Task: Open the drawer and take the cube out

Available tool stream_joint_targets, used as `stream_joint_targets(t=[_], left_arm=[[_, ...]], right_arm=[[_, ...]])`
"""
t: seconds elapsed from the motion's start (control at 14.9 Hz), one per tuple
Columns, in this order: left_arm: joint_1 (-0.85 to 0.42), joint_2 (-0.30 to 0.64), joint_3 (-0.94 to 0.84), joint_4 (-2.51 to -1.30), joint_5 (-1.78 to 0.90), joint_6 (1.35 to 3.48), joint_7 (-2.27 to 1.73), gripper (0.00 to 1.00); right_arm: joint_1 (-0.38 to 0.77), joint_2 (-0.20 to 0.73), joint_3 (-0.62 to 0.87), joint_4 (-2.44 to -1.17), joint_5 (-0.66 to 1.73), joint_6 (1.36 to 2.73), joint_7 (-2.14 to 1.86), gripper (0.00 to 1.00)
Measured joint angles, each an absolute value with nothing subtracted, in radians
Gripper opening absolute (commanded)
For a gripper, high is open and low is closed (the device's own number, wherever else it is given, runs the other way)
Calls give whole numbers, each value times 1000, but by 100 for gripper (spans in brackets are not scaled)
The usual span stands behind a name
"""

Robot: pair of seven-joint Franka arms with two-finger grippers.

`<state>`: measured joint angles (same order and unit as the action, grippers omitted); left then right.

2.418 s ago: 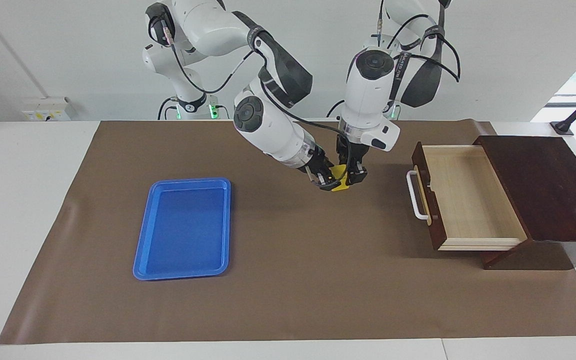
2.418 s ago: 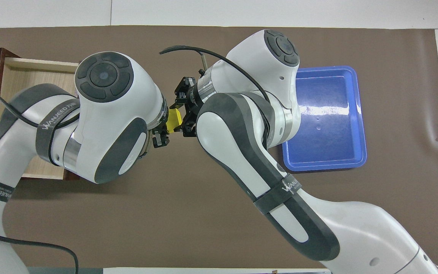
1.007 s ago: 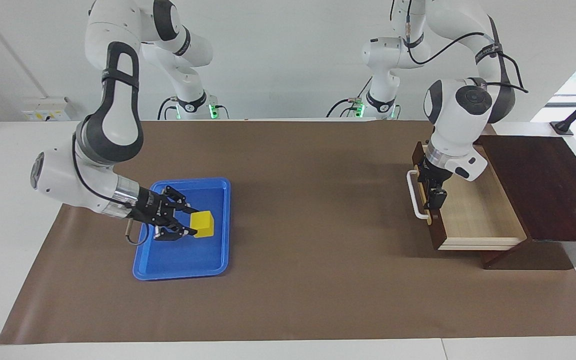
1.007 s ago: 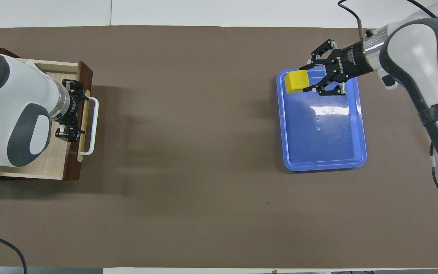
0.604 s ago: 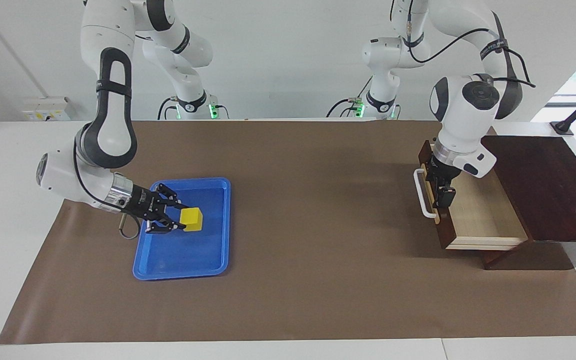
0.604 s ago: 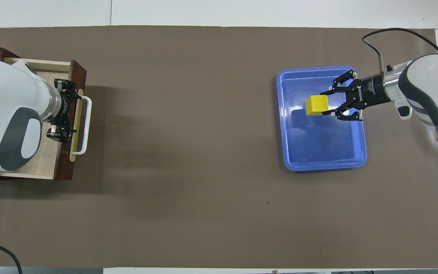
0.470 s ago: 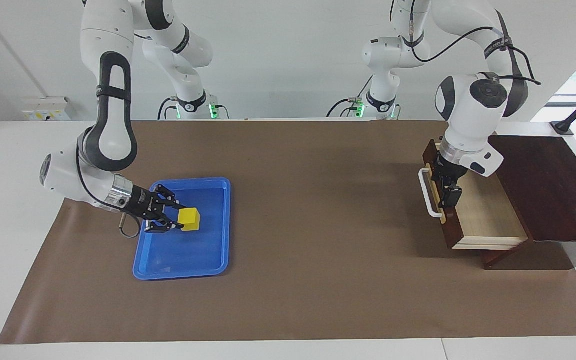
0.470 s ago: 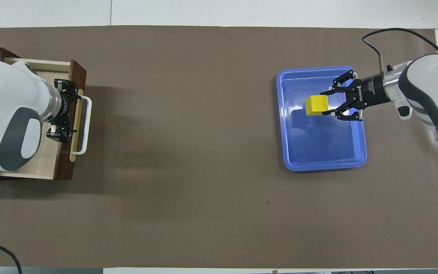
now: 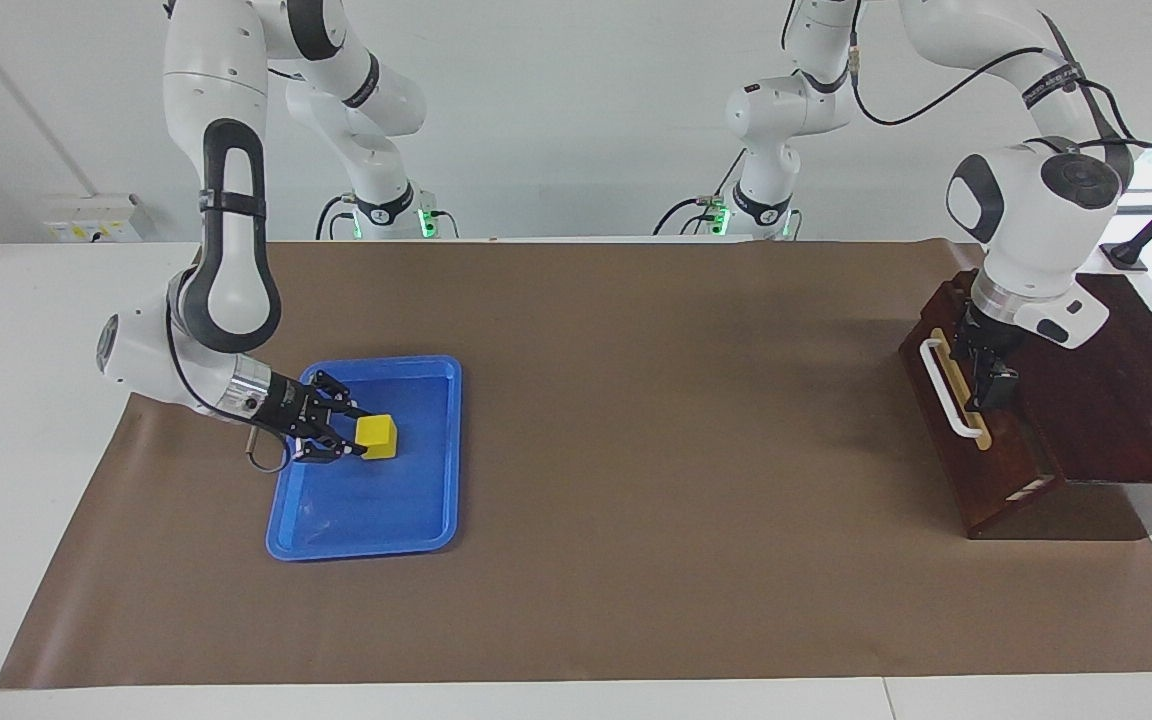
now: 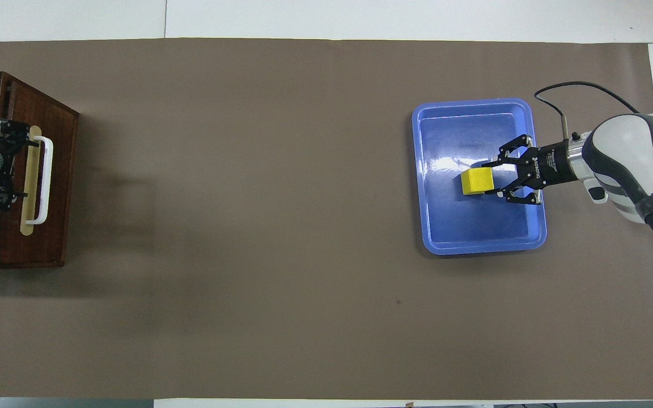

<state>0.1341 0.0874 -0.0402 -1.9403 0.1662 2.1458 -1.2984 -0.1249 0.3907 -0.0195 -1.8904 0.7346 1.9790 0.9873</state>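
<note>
Brown matting (image 9: pixel 636 450) covers the white table, with the blue tray (image 9: pixel 431 525) as the landmark toward the right arm's end. Inside that tray sits the cube (image 9: pixel 376 437), low against the tray floor, and the right gripper (image 9: pixel 341 433) is clenched on it from the side, fingertips pinching two faces. Whether the cube's underside already touches the tray cannot be told. Well apart from the tray, at the left arm's end of the table, the drawer (image 9: pixel 966 430) stands pushed in, its front about flush with the dark box (image 9: pixel 1126 390). The left gripper (image 9: pixel 988 385) hangs just over the top edge of the drawer front beside the white handle (image 9: pixel 946 385), fingers spread and holding nothing.

The step in hand looks like setting the cube down. To do it well, the right gripper should sink until the cube rests flat, then release without twisting, and draw back along its own line so a fingertip does not drag the cube toward the tray's rim.
</note>
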Motion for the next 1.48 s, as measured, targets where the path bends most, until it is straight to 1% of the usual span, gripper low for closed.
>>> stream_joint_targets(t=[0.07, 0.13, 0.2, 0.27, 0.47, 0.67, 0.81, 1.01, 1.28, 1.48], left_arm=[[147, 88, -41, -1940, 164, 2146, -1285, 100], [152, 87, -44, -1941, 160, 2146, -1283, 100], [152, 87, -45, -1941, 161, 2146, -1282, 100], [153, 87, -45, -1941, 161, 2146, -1282, 100], [153, 87, -48, -1939, 163, 2140, -1278, 100], [147, 80, -59, -1890, 166, 2045, -1197, 100], [143, 58, -80, -1836, 133, 1935, -1080, 100], [112, 5, -95, -1792, 60, 1803, -867, 100], [53, -61, -101, -1785, 51, 1659, -535, 100], [35, -67, -99, -1786, 47, 1603, -350, 100]], right_arm=[[-125, 389, -19, -1895, 735, 1979, 975, 84], [-125, 388, -19, -1900, 735, 1979, 965, 96], [-125, 387, -19, -1903, 735, 1979, 959, 99], [-125, 387, -19, -1904, 735, 1979, 956, 100], [-125, 384, -20, -1904, 735, 1978, 953, 100], [-125, 349, -27, -1871, 720, 1916, 973, 100], [-124, 282, -27, -1833, 616, 1872, 1002, 100], [-124, 167, -21, -1793, 457, 1787, 1008, 100], [-116, 82, -14, -1698, 264, 1652, 912, 100], [-88, 14, -11, -1668, 147, 1601, 732, 100]])
